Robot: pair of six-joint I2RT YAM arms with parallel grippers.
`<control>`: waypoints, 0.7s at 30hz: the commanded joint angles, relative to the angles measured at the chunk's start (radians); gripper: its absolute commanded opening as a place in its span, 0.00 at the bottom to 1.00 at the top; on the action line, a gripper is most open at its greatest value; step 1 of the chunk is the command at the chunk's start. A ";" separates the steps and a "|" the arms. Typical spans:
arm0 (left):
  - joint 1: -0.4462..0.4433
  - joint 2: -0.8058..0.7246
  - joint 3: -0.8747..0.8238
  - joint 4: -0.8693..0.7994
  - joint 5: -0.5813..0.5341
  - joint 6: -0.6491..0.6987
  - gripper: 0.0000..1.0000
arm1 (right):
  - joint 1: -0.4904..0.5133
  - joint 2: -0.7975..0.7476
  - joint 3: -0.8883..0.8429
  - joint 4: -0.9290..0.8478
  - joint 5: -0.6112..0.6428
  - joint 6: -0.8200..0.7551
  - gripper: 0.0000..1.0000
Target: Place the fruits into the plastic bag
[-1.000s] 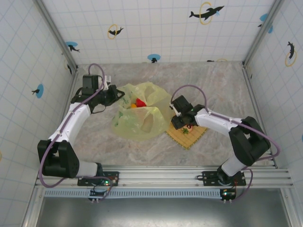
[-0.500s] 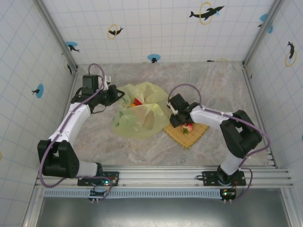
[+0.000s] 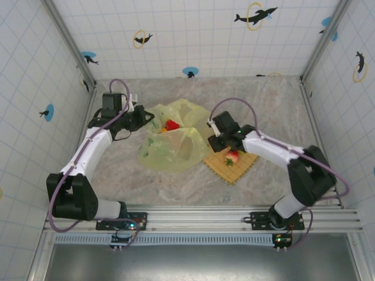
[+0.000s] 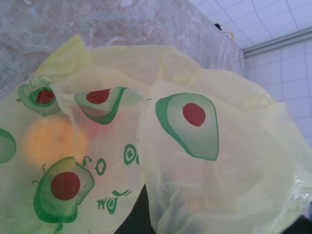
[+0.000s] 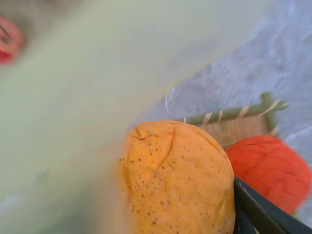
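The translucent yellow-green plastic bag (image 3: 176, 143) lies left of centre, printed with avocado motifs (image 4: 195, 170). My left gripper (image 3: 143, 119) is shut on its left rim, and the film drapes over the fingers. A red fruit (image 3: 172, 125) shows in the bag's mouth, and an orange one (image 4: 51, 141) glows through the film. My right gripper (image 3: 218, 140) hovers at the bag's right edge, shut on a speckled orange fruit (image 5: 178, 180); one black finger (image 5: 263, 209) presses its right side. Another red fruit (image 3: 232, 157) rests on the mat behind it (image 5: 270, 170).
The woven straw mat (image 3: 243, 167) lies right of the bag, its green-bound edge (image 5: 239, 126) just past the held fruit. Tiled walls close the marbled table on three sides. Bare tabletop stretches behind and to the right.
My right gripper has risen off the mat and shifted toward the bag's right edge, its jaws narrowing on the orange fruit. The left arm and bag have stayed put.
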 commanded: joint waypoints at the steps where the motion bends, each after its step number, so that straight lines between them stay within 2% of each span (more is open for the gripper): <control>1: 0.003 -0.026 -0.001 0.012 0.000 0.006 0.00 | -0.014 -0.168 -0.058 -0.023 -0.017 0.028 0.66; 5: 0.003 -0.023 -0.003 0.011 0.010 0.020 0.00 | -0.024 -0.320 -0.068 -0.034 -0.030 0.002 0.64; 9: 0.003 -0.025 -0.005 0.011 0.021 0.027 0.00 | -0.022 -0.372 -0.035 0.024 -0.170 0.003 0.63; 13: 0.003 -0.030 -0.009 0.016 0.024 0.025 0.00 | -0.015 -0.330 -0.011 0.111 -0.268 0.028 0.62; 21: 0.001 -0.030 -0.007 0.025 0.034 0.016 0.00 | 0.001 -0.138 0.072 0.158 -0.248 0.056 0.60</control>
